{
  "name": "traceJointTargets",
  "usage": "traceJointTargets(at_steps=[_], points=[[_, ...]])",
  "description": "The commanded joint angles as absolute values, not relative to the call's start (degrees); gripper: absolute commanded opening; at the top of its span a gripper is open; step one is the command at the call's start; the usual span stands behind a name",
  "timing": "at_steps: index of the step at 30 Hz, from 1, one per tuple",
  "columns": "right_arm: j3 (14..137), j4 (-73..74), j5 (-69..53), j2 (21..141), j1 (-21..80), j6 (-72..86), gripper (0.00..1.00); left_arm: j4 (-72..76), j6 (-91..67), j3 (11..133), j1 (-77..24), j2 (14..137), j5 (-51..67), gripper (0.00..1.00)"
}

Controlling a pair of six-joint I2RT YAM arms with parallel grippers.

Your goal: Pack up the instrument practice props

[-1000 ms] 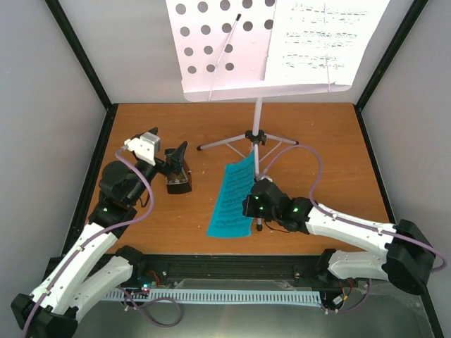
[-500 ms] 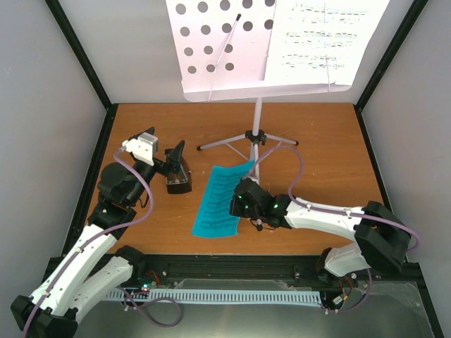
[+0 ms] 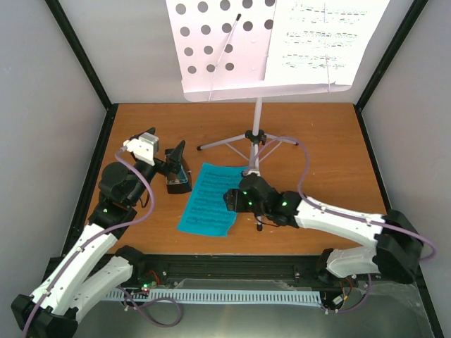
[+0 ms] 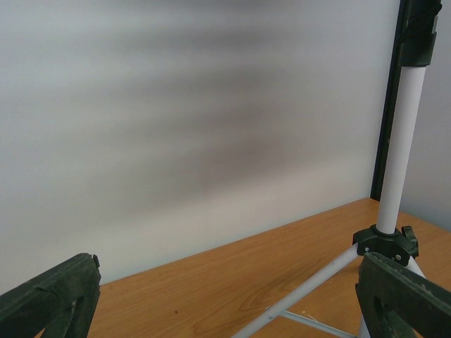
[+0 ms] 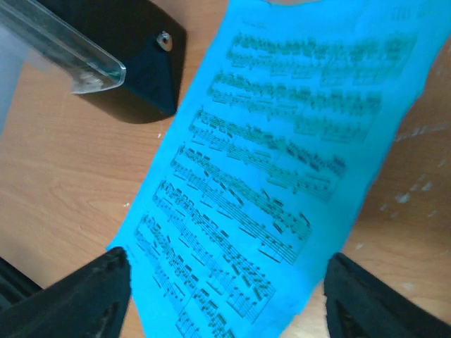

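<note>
The silver tripod music stand (image 3: 256, 120) rises at the back of the table, and its white perforated desk (image 3: 218, 49) holds white sheet music (image 3: 324, 42). The stand's pole (image 4: 405, 141) and tripod hub (image 4: 384, 243) also show in the left wrist view. A teal sheet of paper (image 3: 208, 199) (image 5: 282, 162), thin and printed with music staves, is coming down onto the wood. Over its right edge my right gripper (image 3: 236, 198) (image 5: 222, 296) hovers open, its fingertips (image 5: 77, 296) straddling the sheet. The small black metronome (image 3: 177, 177) (image 5: 134, 63) stands left of the sheet. My left gripper (image 3: 165, 143) (image 4: 225, 310) is open and empty beside the metronome.
The wooden table (image 3: 331, 162) is walled in by grey panels (image 3: 49, 105) with black frame posts at the corners. A tripod leg (image 3: 222, 144) stretches left across the wood near the metronome. A purple cable (image 3: 303, 158) arcs over the right arm.
My right gripper has opened and let go of the teal sheet, after carrying it left and turning it; the sheet is now coming down nearer the metronome. The left arm has not moved.
</note>
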State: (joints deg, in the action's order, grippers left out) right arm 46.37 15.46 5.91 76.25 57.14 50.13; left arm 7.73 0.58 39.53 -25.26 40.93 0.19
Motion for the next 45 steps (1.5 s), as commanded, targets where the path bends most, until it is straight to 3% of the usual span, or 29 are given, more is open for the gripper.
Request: traceJointTargets(at_steps=[1,5,9,16,24,28,32,38,45], points=[[48.69,23.15,13.01,68.43,57.44,43.69,0.79,9.4,1.47,39.6,-25.44,40.91,-0.39,0.99],[51.48,30.9,18.94,63.72,56.55,40.3,0.85,9.49,1.51,39.51,-25.43,40.94,-0.25,0.99],[50.28,30.57,17.08,58.53,51.61,36.36,0.89,9.19,0.5,40.39,-25.47,41.74,2.4,1.0],[45.94,24.77,4.79,48.63,30.67,29.63,0.96,4.24,-9.75,45.5,-25.43,44.74,6.48,1.0],[49.83,27.0,-5.96,46.35,11.58,22.78,0.96,-3.56,-16.0,55.83,-25.47,43.34,16.44,0.96],[55.76,29.91,2.96,42.1,10.46,21.98,0.91,-11.43,-18.01,65.99,-25.44,44.74,21.33,0.87],[60.73,28.6,8.82,37.61,10.46,20.42,0.88,-8.05,-21.09,71.43,-25.49,45.86,23.94,0.83],[75.19,29.63,-4.32,43.33,10.46,20.53,0.88,-5.54,-23.71,82.44,-26.07,57.66,30.71,0.78],[91.33,34.22,-16.53,54.1,10.46,20.79,0.8,-5.9,-22.19,93.52,-37.58,68.08,21.2,0.76]])
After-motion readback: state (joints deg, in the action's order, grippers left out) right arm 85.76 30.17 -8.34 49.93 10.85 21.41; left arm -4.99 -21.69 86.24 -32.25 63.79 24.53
